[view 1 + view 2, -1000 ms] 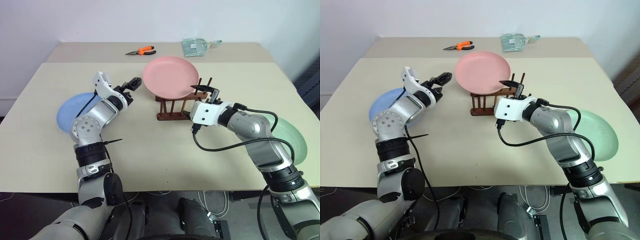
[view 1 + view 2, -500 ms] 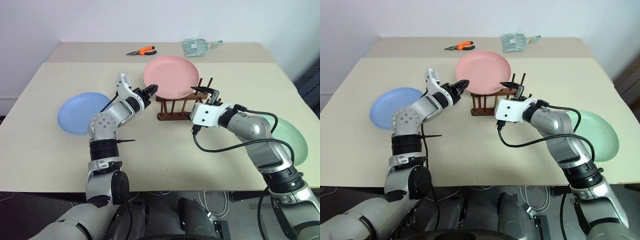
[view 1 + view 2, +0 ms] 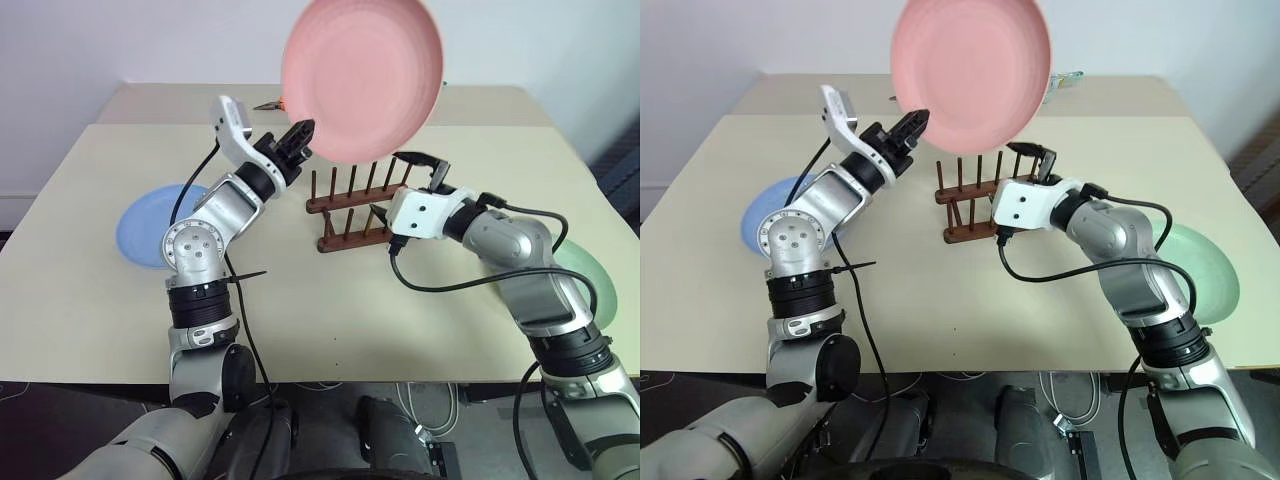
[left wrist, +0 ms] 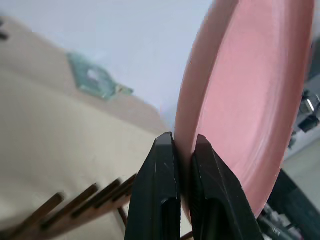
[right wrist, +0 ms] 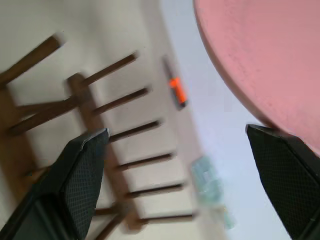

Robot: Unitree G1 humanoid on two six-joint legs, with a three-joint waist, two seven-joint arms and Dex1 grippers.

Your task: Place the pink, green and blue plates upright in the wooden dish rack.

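Observation:
The pink plate (image 3: 362, 72) hangs tilted in the air above the wooden dish rack (image 3: 358, 206), its face towards me. My left gripper (image 3: 299, 136) is shut on the plate's lower left rim; in the left wrist view both fingers (image 4: 161, 190) pinch that rim (image 4: 250, 100). My right gripper (image 3: 425, 166) stands open at the rack's right end, just under the plate, holding nothing. The blue plate (image 3: 145, 228) lies flat on the left, partly behind my left arm. The green plate (image 3: 592, 278) lies flat at the far right, partly behind my right arm.
The rack's pegs (image 5: 120, 131) stand bare. Orange pliers (image 5: 176, 91) and a clear plastic bag (image 4: 95, 80) lie on the back table, beyond the rack. Bare tabletop (image 3: 330, 310) stretches in front of the rack.
My left gripper swung right, shut on the pink plate's rim and lifted it from lying on the rack to tilted high above it. The right gripper rose slightly, still open.

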